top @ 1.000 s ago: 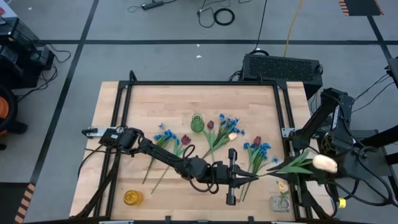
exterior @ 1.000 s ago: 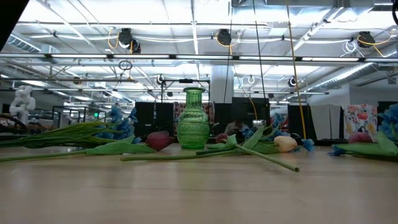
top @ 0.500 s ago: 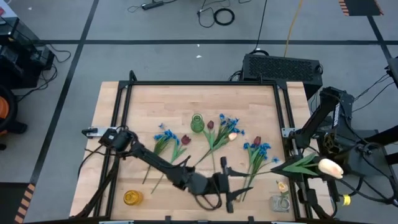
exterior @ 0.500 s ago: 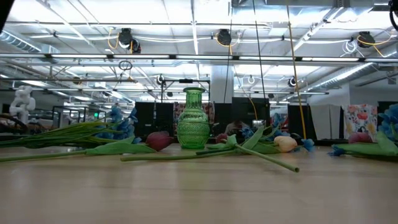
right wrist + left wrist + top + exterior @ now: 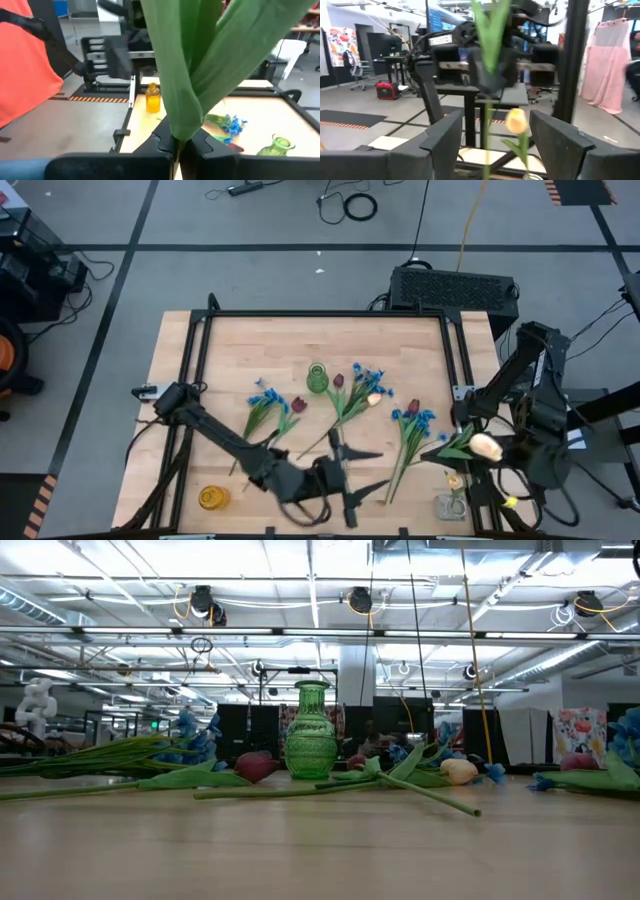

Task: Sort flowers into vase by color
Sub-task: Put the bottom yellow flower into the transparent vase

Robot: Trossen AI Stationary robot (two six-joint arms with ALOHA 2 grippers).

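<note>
My right gripper is shut on a cream-yellow tulip, held in the air at the table's right edge. The tulip's green leaves point up. My left gripper hangs open above the near middle of the table, with nothing between its fingers. Blue, dark red and cream flowers lie flat on the table. The green vase stands among them. A yellow vase stands near left. A clear vase near right holds a yellow tulip. My right gripper pinches the tulip between its two fingers at the base of the leaves. The leaves fan out beyond the fingertips and hide the stem there. The flower is lifted clear of the table, with its blossom beside the gripper.
A black frame rims the table. Loose flowers lie between the green vase and the right edge, others left of the green vase. In the low view the green vase stands behind long stems.
My left gripper has opened and let go of the tulip's stem. It has then drawn back toward the table's left and near edge, rising. My right gripper, still shut on the tulip, has rolled and sunk a little. The blossom now lies nearer the table.
</note>
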